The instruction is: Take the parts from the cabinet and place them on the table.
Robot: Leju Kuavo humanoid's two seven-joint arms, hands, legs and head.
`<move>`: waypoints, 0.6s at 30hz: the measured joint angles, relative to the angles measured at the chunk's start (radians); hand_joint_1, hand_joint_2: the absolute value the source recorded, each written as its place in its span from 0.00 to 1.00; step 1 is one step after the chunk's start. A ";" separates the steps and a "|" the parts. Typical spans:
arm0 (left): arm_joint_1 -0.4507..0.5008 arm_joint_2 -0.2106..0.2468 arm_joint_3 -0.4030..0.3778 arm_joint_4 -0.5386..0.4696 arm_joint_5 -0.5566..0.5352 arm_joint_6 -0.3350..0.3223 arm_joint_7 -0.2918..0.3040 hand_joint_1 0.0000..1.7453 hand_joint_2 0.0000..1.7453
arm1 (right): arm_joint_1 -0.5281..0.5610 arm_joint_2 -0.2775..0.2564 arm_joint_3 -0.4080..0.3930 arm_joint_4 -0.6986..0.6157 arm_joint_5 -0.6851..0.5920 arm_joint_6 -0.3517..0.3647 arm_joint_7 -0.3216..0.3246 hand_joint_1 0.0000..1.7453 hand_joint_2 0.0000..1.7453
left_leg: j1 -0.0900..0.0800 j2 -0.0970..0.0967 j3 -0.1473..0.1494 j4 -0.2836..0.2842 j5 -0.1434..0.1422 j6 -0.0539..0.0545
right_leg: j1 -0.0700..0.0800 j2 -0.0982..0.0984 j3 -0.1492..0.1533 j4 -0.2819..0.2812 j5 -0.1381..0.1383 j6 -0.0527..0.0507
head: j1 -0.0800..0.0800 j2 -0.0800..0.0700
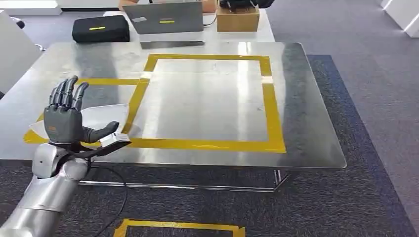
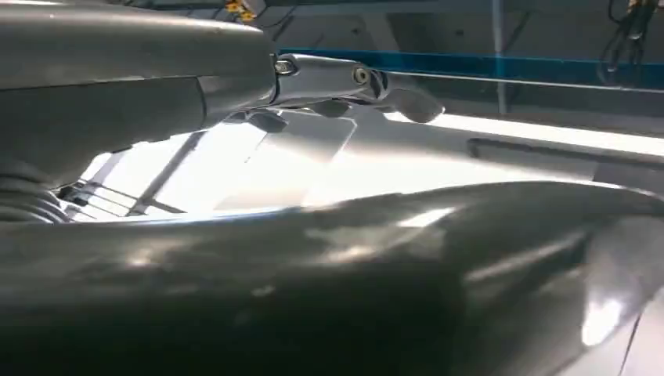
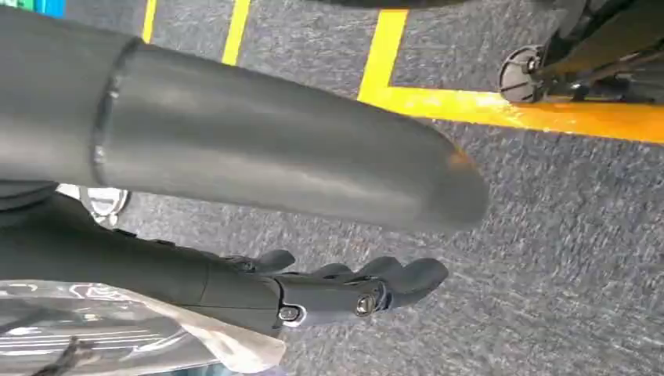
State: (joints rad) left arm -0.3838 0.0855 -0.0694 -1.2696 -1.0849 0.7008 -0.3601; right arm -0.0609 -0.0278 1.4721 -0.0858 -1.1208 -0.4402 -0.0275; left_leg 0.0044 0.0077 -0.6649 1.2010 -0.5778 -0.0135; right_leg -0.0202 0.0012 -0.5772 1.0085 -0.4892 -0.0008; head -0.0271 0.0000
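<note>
A clear plastic bag (image 1: pixel 101 116) with the part lies flat on the steel table (image 1: pixel 207 103), inside the left taped area near the front edge. My left hand (image 1: pixel 66 121) is raised just above and in front of it, fingers straight and spread, thumb out, holding nothing. In the left wrist view the bag (image 2: pixel 301 153) shows pale on the bright tabletop beyond the fingers (image 2: pixel 352 78). My right hand (image 3: pixel 313 290) hangs over grey carpet, thumb and fingers apart with nothing between them. Crinkled clear plastic (image 3: pixel 117 337) shows close to its wrist.
A yellow tape rectangle (image 1: pixel 274 113) marks the table's middle. At the far edge stand a black case (image 1: pixel 101 28), a grey laptop (image 1: pixel 170 19) and a cardboard box (image 1: pixel 238 19). Yellow tape (image 1: pixel 178 227) marks the carpet at my feet. The table's right edge (image 1: pixel 326 128) drops to carpet.
</note>
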 joint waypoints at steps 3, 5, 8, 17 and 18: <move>0.007 0.003 -0.001 0.000 0.001 0.000 0.001 0.00 0.00 | 0.001 0.000 0.000 0.000 0.000 0.001 0.001 0.00 0.00 | 0.007 0.000 -0.062 0.117 -0.018 -0.007 | -0.001 0.010 0.001 0.001 -0.001 0.000 | 0.001 0.000; 0.006 0.005 -0.001 0.000 0.001 0.000 0.001 0.00 0.00 | 0.001 0.000 0.000 0.000 0.000 0.001 0.001 0.00 0.00 | 0.010 -0.001 -0.003 -0.013 0.068 -0.007 | -0.005 0.019 0.006 0.001 -0.003 0.004 | 0.001 0.000; 0.005 0.008 -0.001 0.000 0.001 0.000 0.005 0.00 0.00 | -0.003 0.000 0.000 0.000 0.000 0.001 0.001 0.00 0.00 | 0.010 -0.024 0.078 -0.183 0.107 -0.003 | -0.001 0.033 0.004 0.006 -0.007 0.022 | 0.000 0.000; 0.005 0.011 -0.017 0.000 0.002 0.000 0.028 0.00 0.00 | 0.001 0.000 0.004 0.000 0.018 -0.008 0.001 0.00 0.00 | 0.002 -0.006 0.076 -0.191 0.113 0.047 | -0.003 0.007 -0.146 0.301 -0.148 0.049 | 0.013 0.000; 0.007 0.012 -0.019 0.000 0.006 0.000 0.031 0.00 0.00 | 0.002 0.000 0.005 0.000 0.018 -0.010 0.001 0.00 0.00 | 0.000 -0.006 0.077 -0.191 0.113 0.048 | -0.002 0.007 -0.154 0.312 -0.140 0.047 | 0.012 0.000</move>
State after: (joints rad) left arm -0.3766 0.0973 -0.0885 -1.2696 -1.0788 0.7012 -0.3296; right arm -0.0587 -0.0275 1.4771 -0.0858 -1.1025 -0.4498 -0.0263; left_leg 0.0042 0.0013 -0.5881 1.0100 -0.4652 0.0342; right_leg -0.0225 0.0085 -0.7313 1.3205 -0.6289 0.0465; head -0.0149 0.0000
